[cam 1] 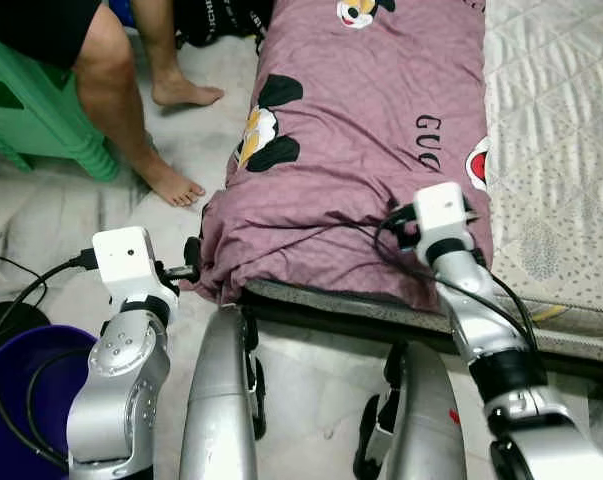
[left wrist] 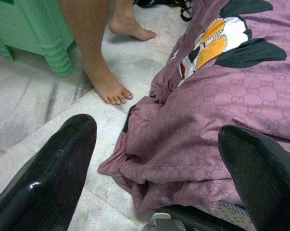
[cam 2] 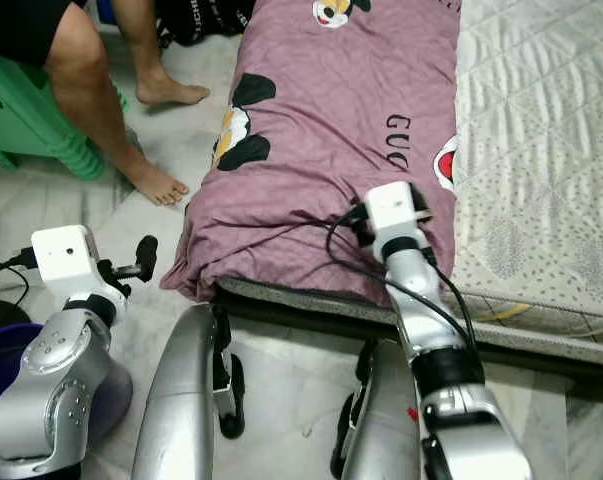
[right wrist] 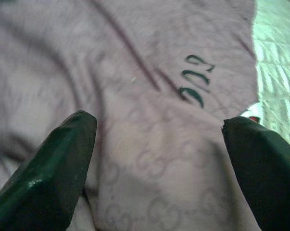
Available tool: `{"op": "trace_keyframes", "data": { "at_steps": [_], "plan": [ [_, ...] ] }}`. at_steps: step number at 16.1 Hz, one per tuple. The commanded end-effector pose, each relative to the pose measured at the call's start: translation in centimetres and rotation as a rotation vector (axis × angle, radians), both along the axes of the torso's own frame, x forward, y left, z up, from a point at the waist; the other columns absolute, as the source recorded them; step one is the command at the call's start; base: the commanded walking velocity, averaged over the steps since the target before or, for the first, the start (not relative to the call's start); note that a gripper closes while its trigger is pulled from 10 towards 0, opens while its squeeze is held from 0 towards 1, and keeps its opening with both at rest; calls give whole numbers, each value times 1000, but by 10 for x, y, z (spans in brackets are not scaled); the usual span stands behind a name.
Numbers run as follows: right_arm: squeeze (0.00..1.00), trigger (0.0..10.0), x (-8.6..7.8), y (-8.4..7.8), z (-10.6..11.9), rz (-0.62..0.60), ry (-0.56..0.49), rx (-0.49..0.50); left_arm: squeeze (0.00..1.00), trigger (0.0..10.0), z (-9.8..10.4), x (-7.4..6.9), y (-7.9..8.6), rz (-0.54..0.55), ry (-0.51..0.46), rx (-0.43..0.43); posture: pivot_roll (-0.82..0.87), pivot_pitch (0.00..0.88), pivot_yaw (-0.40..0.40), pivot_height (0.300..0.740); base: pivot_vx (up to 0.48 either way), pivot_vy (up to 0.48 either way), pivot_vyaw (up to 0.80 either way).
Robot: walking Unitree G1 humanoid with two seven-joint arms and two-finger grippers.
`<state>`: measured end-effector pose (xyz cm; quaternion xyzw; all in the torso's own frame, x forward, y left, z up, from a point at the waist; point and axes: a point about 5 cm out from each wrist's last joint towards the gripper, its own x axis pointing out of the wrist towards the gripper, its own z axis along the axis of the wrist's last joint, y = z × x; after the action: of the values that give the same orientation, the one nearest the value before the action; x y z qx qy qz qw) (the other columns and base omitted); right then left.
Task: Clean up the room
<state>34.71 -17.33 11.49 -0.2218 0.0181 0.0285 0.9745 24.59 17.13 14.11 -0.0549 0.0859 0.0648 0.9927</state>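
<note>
Bed (cam 1: 551,130) bears crumpled mauve cartoon-print blanket (cam 1: 361,130), corner overhanging floor.

A bed (cam 1: 571,300) with a pale quilted mattress (cam 1: 551,120) carried a mauve blanket (cam 1: 371,150) along its left side, the blanket's end hanging over the near left corner toward the marble floor (cam 1: 51,210). On the floor stood a green stool (cam 1: 41,120), a purple bucket (cam 1: 21,400) and a person's bare feet (cam 1: 176,185).
</note>
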Motion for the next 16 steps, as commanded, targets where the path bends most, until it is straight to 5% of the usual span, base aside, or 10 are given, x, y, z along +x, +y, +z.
{"op": "trace_keyframes", "data": {
  "at_steps": [1,4,5,16],
  "plan": [
    [0,10000,-3,-3,-16,16,58,-42,0,10000,-4,-2,4,16,20,11,222,246,36,586,0,0,0],
    [0,10000,-2,-15,-29,-5,133,-87,0,10000,-4,-3,6,21,19,14,223,245,37,586,0,0,0],
    [0,118,-2,-19,-35,-13,164,-101,0,10000,-5,-3,5,20,19,14,222,243,37,586,0,0,0],
    [0,0,5,-22,-36,-52,161,-40,0,10000,0,9,5,21,-16,15,225,187,27,586,0,0,0]
  ]
}}
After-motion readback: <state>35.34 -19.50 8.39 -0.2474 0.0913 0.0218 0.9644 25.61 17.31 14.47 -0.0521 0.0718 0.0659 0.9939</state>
